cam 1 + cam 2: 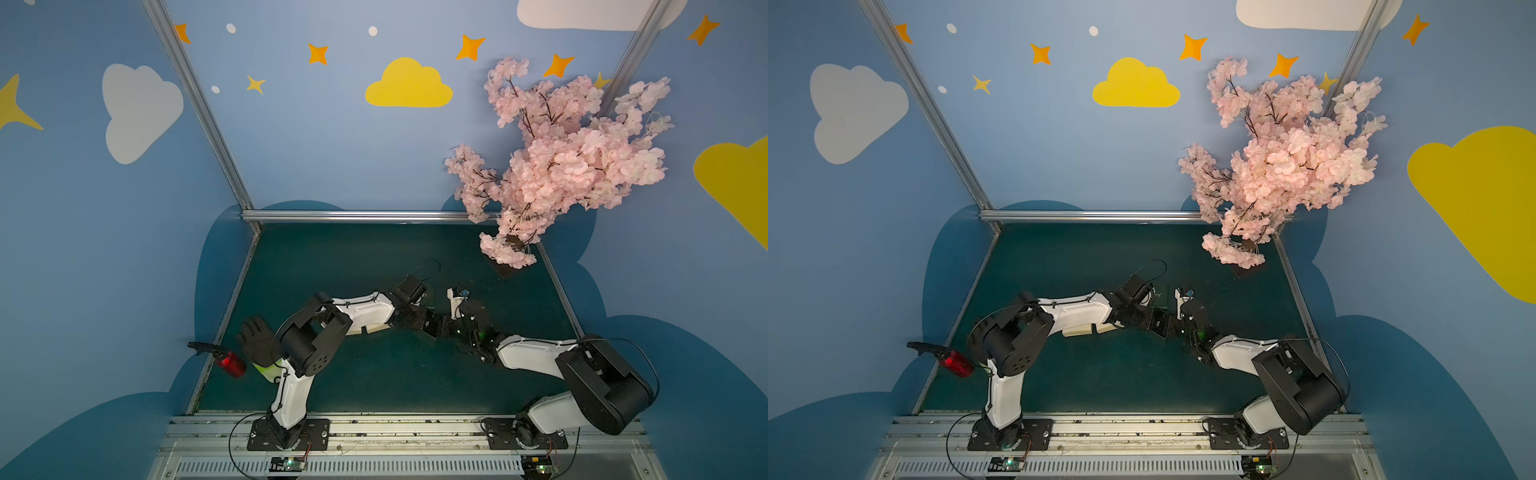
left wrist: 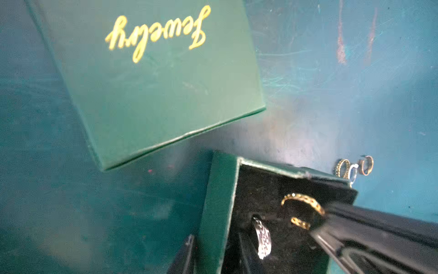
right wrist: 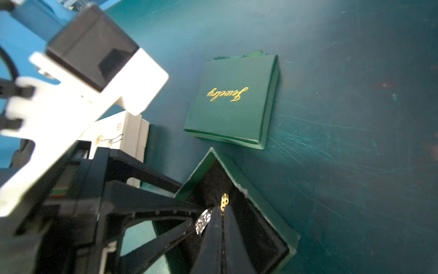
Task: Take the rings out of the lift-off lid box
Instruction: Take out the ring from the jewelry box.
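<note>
The lift-off lid box (image 2: pixel 220 201) is dark green with a black lining and stands open. Its lid (image 2: pixel 154 83), lettered "Jewelry" in gold, lies flat beside it. My left gripper (image 2: pixel 215 239) is shut on the box's wall, one finger outside and one inside. My right gripper (image 3: pixel 222 208) reaches into the box and is shut on a gold openwork ring (image 2: pixel 301 201). A silvery ring (image 2: pixel 263 239) stands in the lining next to it. Three more rings (image 2: pixel 353 167) lie on the table just past the box. Both arms partly hide the box in both top views.
A white box (image 3: pixel 132 128) sits close behind my left gripper. Pale boxes (image 1: pixel 374 328) lie under the left arm. A pink blossom tree (image 1: pixel 561 166) stands at the back right. A black glove (image 1: pixel 257 336) and a red spray bottle (image 1: pixel 228 361) lie at the table's left edge.
</note>
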Controlling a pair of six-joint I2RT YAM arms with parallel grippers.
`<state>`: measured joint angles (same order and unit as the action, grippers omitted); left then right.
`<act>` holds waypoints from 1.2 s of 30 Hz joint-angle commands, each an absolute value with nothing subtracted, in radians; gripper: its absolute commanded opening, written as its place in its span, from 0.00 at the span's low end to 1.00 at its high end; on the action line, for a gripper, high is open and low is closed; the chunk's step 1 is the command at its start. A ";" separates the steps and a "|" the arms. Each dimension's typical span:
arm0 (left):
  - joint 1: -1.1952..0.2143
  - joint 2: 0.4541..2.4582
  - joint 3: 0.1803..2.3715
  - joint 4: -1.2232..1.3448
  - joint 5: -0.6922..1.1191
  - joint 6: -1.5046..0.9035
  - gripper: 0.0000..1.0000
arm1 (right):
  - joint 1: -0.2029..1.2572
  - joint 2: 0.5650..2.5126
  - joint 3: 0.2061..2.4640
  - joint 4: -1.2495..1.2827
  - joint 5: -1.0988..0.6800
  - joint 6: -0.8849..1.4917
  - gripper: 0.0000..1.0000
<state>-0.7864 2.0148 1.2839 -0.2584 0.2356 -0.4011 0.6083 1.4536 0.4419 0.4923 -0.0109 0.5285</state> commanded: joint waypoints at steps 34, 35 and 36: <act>-0.809 2.159 1.242 -0.431 0.240 -0.413 0.28 | 0.450 1.242 0.465 0.228 -0.110 0.574 0.00; -0.810 2.158 1.241 -0.430 0.239 -0.412 0.28 | 0.437 1.239 0.482 0.187 -0.118 0.573 0.00; -0.810 2.153 1.239 -0.430 0.236 -0.412 0.28 | 0.420 1.237 0.491 0.166 -0.143 0.566 0.00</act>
<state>-0.7895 2.0399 1.3197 -0.2749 0.2447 -0.4046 0.4461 1.2568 0.4473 0.2771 -0.1051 0.5686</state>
